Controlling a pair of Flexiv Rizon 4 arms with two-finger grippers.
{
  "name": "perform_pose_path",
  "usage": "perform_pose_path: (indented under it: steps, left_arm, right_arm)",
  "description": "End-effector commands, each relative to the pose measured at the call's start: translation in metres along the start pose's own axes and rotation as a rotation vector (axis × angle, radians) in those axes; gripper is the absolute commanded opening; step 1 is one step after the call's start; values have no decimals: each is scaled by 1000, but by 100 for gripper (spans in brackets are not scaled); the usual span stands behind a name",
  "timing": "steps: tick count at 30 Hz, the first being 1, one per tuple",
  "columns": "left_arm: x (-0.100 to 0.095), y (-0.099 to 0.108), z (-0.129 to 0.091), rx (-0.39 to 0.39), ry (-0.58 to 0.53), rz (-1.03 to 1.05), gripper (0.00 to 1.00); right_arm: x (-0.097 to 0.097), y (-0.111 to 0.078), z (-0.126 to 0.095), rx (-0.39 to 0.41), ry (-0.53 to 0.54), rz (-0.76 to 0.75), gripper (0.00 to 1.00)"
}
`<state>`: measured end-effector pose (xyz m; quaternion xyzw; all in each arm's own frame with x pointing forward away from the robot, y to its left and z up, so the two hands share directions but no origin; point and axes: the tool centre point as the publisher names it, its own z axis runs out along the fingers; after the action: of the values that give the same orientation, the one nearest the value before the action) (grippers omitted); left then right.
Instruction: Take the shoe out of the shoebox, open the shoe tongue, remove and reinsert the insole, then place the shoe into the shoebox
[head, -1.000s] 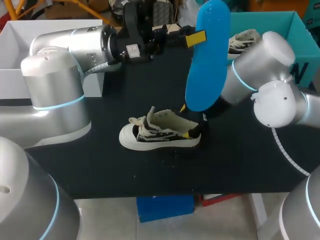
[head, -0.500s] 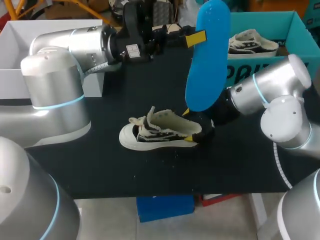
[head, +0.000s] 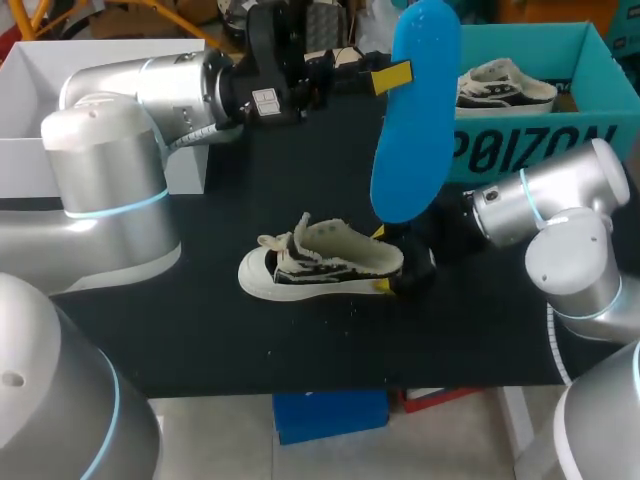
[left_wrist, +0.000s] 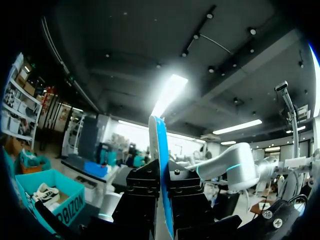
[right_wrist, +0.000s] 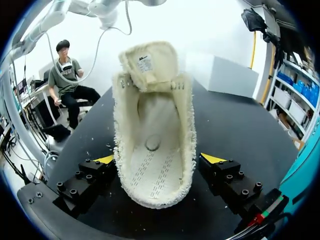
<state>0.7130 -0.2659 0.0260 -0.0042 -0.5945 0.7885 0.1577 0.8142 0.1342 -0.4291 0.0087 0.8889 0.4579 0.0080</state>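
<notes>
My judgement is that the insole is out and the step in hand is putting it back. The shoe (head: 320, 262) lies on its sole on the dark surface (head: 300, 170), its heel between the fingers of my right end effector (right_wrist: 160, 160) and its toe pointing away from it. The tongue is folded forward toward the toe, so the mouth gapes and the bare footbed shows.

To do this well, I think I should first brace the heel from both sides so the shoe cannot skid. Then I should bring the insole (head: 415, 110) down at a slant, wide end first, aimed under the tongue toward the toe. Only after that should the heel end be pressed flat. Dropped straight down, it would likely catch on the frayed collar or buckle.

My right end effector is spread wide, one yellow tip on each side of the heel. The tip on one side sits just beside the collar, and the other stands apart from it, so it grips nothing yet.

My left end effector (head: 395, 77) is clenched on the blue insole, holding it upright and edge-on between its fingers, well above the shoe. The teal shoebox (head: 500, 150) stands beyond my right end effector, with a second shoe (head: 505, 85) inside.
</notes>
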Motion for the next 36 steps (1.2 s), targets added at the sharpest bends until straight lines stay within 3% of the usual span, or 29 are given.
perform_pose_path:
  steps: [1,14,27,36]
  left_arm:
    - [0,1,0,0,0,1,0]
    - [0,1,0,0,0,1,0]
    - [0,1,0,0,0,1,0]
    - [0,1,0,0,0,1,0]
  right_arm:
    - [1,-5,3,-1,-2,7,100]
    - [2,-8,0,22,-5,12,100]
    - [-15,17,-49,322,-23,-24,100]
    - [-23,32,-37,553,7,-94,100]
